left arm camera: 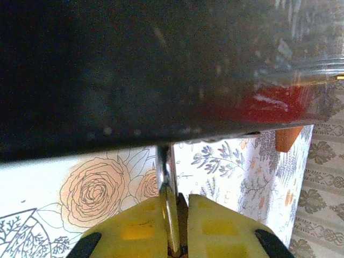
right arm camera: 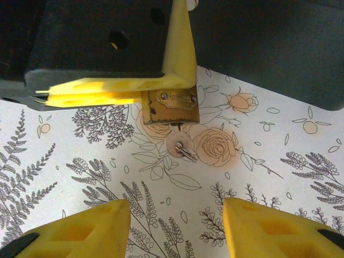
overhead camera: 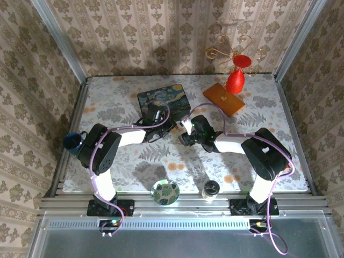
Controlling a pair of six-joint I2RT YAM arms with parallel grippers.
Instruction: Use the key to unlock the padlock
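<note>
In the right wrist view the small brass padlock (right arm camera: 170,107) hangs just above the flowered tablecloth. The yellow fingers (right arm camera: 178,48) of my left gripper hold it from above. The key (right arm camera: 183,148) sticks in the bottom of the padlock's body, its round silvery head hanging down free. My right gripper (right arm camera: 176,228) is open, its two yellow fingertips wide apart and well short of the key. In the left wrist view my left gripper (left arm camera: 174,200) is shut on the padlock's silvery shackle (left arm camera: 165,172). In the top view both grippers, left (overhead camera: 171,128) and right (overhead camera: 186,130), meet at mid-table.
A dark blue starry-painting box (overhead camera: 164,99) lies just behind the left gripper. A red vase (overhead camera: 235,80) on an orange board stands at the back right. A blue cup (overhead camera: 72,141) sits at the left edge, with a green bowl (overhead camera: 165,192) and a lidded cup (overhead camera: 210,190) at the near edge.
</note>
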